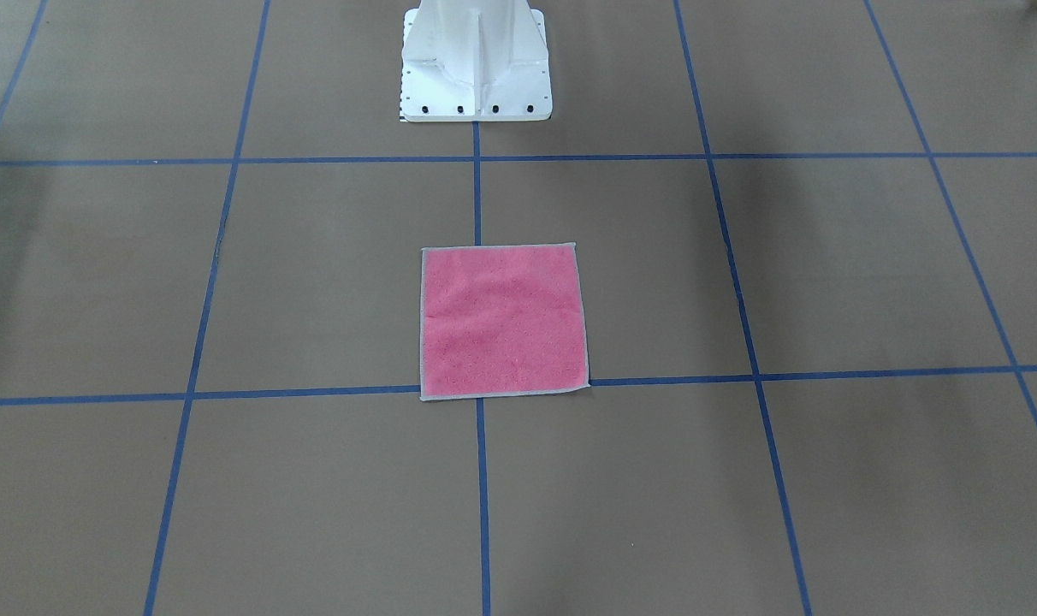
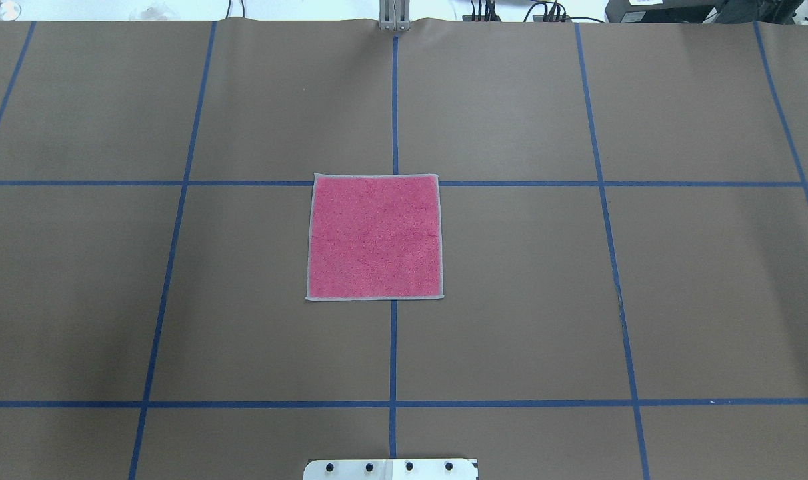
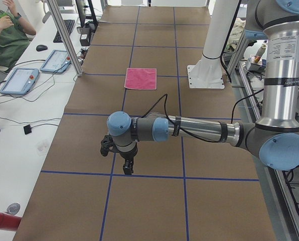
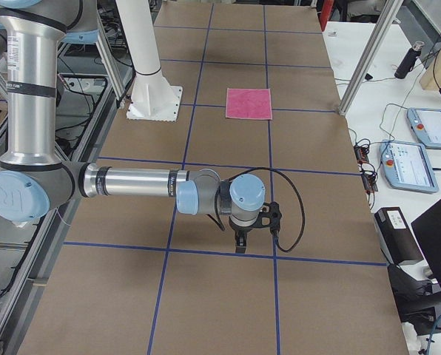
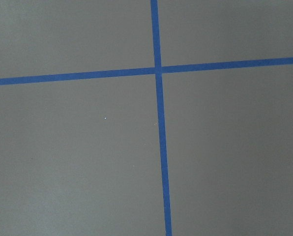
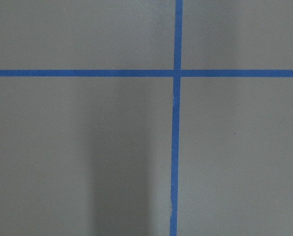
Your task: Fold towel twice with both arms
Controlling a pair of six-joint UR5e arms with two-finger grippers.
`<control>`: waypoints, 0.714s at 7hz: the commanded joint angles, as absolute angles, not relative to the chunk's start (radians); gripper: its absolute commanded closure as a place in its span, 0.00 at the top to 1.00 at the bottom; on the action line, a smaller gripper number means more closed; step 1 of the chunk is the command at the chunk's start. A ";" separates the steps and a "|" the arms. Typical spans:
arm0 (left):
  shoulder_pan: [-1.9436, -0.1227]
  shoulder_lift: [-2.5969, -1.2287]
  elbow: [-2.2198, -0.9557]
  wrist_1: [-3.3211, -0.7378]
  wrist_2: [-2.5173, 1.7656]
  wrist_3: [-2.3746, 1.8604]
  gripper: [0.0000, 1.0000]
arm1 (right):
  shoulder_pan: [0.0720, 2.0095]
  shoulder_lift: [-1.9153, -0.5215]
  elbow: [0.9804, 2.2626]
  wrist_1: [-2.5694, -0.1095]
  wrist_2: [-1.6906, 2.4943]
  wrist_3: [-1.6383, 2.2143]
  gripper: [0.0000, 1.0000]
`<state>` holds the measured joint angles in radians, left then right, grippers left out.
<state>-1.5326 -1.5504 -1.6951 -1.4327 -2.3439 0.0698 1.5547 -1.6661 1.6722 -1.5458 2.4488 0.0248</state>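
Note:
The towel (image 2: pixel 375 237) lies flat and unfolded, pink face up, with a pale border, at the middle of the table (image 1: pixel 826 479); it also shows as the towel (image 1: pixel 503 322), the towel (image 3: pixel 141 79) and the towel (image 4: pixel 249 103). Neither gripper is near it. My left gripper (image 3: pixel 128 167) hangs over the table far toward the left end. My right gripper (image 4: pixel 240 242) hangs over the table far toward the right end. Both show only in the side views, so I cannot tell whether they are open or shut. The wrist views show bare brown table with blue tape lines.
The white pedestal base (image 1: pixel 476 64) stands behind the towel. Blue tape lines grid the brown table. Metal frame posts (image 3: pixel 64 37) stand along the far edge. A person (image 3: pixel 6 35) sits at a side desk with tablets (image 3: pixel 20 80).

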 commanded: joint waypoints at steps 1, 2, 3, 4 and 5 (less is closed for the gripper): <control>-1.532 -1.552 -1.692 -1.433 -2.345 0.069 1.00 | 1.560 -1.660 1.677 -1.546 2.460 0.026 1.00; -1.532 -1.552 -1.692 -1.434 -2.345 0.069 1.00 | 1.560 -1.661 1.678 -1.545 2.461 0.026 1.00; -1.532 -1.552 -1.692 -1.434 -2.345 0.069 1.00 | 1.560 -1.661 1.678 -1.543 2.461 0.026 1.00; -1.532 -1.552 -1.692 -1.434 -2.345 0.069 1.00 | 1.560 -1.658 1.678 -1.542 2.461 0.026 1.00; -1.532 -1.552 -1.692 -1.434 -2.345 0.069 1.00 | 1.560 -1.655 1.680 -1.543 2.461 0.026 1.00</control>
<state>-1.5324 -1.5523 -1.6920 -1.4342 -2.3455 0.0690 1.5600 -1.6587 1.6785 -1.5428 2.4604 0.0260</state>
